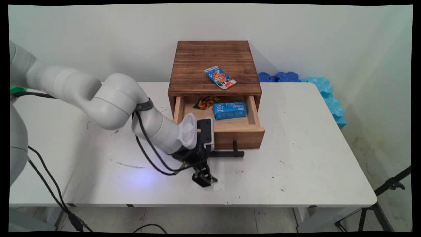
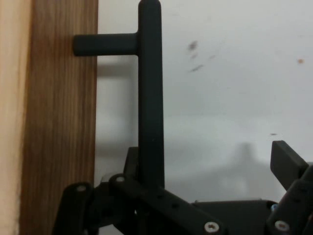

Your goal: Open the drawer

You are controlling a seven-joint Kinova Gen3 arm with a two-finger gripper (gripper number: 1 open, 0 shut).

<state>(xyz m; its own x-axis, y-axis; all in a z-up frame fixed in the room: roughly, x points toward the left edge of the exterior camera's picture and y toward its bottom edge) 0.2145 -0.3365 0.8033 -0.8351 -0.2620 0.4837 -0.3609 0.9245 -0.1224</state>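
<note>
Your black two-finger end effector [image 1: 204, 177] hangs spread apart, gripping nothing, just beside the black bar handle [image 2: 150, 98]. Judge this handle stiff and smooth, best held mid-bar; the brown wooden drawer [image 1: 241, 133] it serves stands open on the white surface [image 1: 312, 148].

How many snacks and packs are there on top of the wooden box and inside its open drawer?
On top of the box: 1, a blue packet.
In the drawer: 2, a blue pack and an orange wrapper.
Total: 3.
</note>
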